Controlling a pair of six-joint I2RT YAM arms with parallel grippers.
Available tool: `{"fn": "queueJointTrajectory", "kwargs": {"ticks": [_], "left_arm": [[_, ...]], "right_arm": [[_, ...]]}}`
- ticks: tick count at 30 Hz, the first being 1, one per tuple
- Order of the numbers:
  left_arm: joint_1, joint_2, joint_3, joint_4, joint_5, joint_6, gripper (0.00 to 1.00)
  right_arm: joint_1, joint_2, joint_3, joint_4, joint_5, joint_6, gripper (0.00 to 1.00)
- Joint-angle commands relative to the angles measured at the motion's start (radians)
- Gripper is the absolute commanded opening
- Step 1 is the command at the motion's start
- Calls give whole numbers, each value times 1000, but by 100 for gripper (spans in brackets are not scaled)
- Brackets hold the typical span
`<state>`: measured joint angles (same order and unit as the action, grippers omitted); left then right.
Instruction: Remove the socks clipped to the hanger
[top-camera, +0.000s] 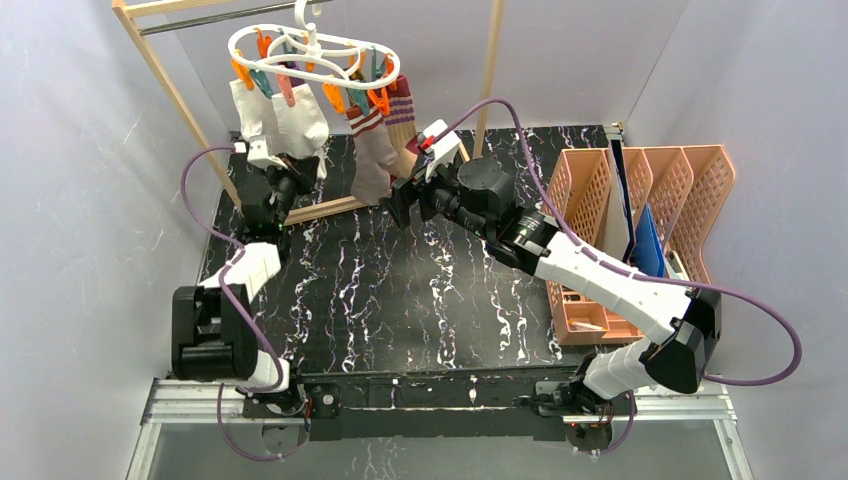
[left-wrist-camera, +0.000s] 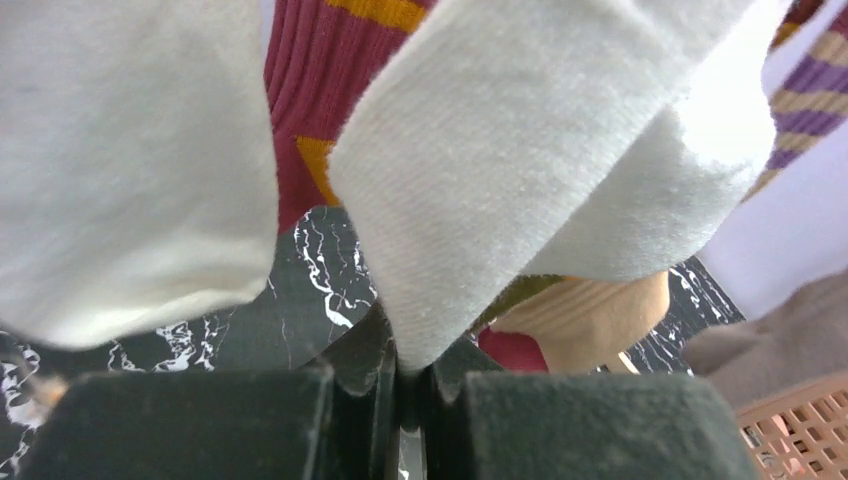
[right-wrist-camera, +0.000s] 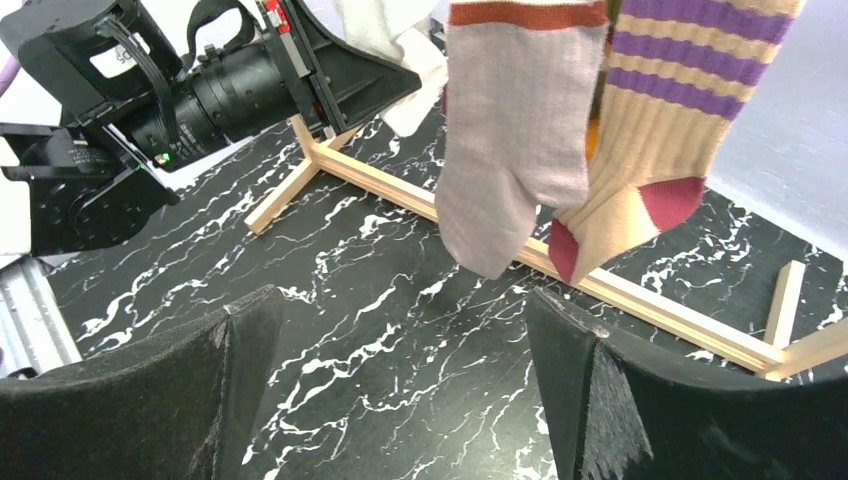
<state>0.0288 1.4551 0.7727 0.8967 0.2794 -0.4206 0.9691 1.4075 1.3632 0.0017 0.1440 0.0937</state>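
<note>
- L gripper (left-wrist-camera: 405, 372): fingers closed, pinching the toe tip of a plain white knit sock (left-wrist-camera: 520, 170). Only a thin bit of fabric sits betw the pads.
- That sock hangs on the L side of the white plastic oval clip hanger (top-camera: 312, 42), beside a 2nd plain white sock (left-wrist-camera: 120, 170). Hanger hook is up at the top rail of the wooden frame rack (right-wrist-camera: 620, 290).
- R gripper (right-wrist-camera: 400, 400): fingers wide apart, holding nothing, high over the black marble-pattern table (top-camera: 400, 300).
- Just ahead of it hang a pale grey-mauve sock w/ orange-red cuff band (right-wrist-camera: 510, 140) and a tan sock w/ purple stripes and maroon toe (right-wrist-camera: 660, 130). They touch each other and both are clipped.
- My read: L is set to tug the white sock off its peg. No sock lies on the table in view, so task is barely begun.
- Risk 1: the shallow toe pinch slips off when the peg resists, so the sock stays clipped.
- Risk 2: the peg holds, so the pull swings the hanger or lifts its hook off the rail. The light rack could tip.
- Risk 3: the 2 arms are close under the hanger. R reaching in while L pulls could clash or snag the wrong sock.
</note>
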Motion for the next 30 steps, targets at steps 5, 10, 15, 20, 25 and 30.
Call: {"fn": "queueJointTrajectory", "kwargs": {"ticks": [5,10,15,20,25,30], "left_arm": [[-5,-173,-158,-61,-6,55,0],[-5,-233,-218,-79,6,45,0],[-6,-275,-237,-111,10,49,0],[-5,-296,-245,-140,11,63,0],[-9,-300,-247,-152,11,69,0],[-14,-294,-239,-171,11,82,0]], "right_arm": [[108,48,76,106,-9,13,98],[119,108,118,192,-165,47,98],[109,233,257,203,-245,15,99],[81,340,412,217,-200,27,98],[70,408,527,238,-151,14,95],[-36,476,633,238,-285,147,83]]}}
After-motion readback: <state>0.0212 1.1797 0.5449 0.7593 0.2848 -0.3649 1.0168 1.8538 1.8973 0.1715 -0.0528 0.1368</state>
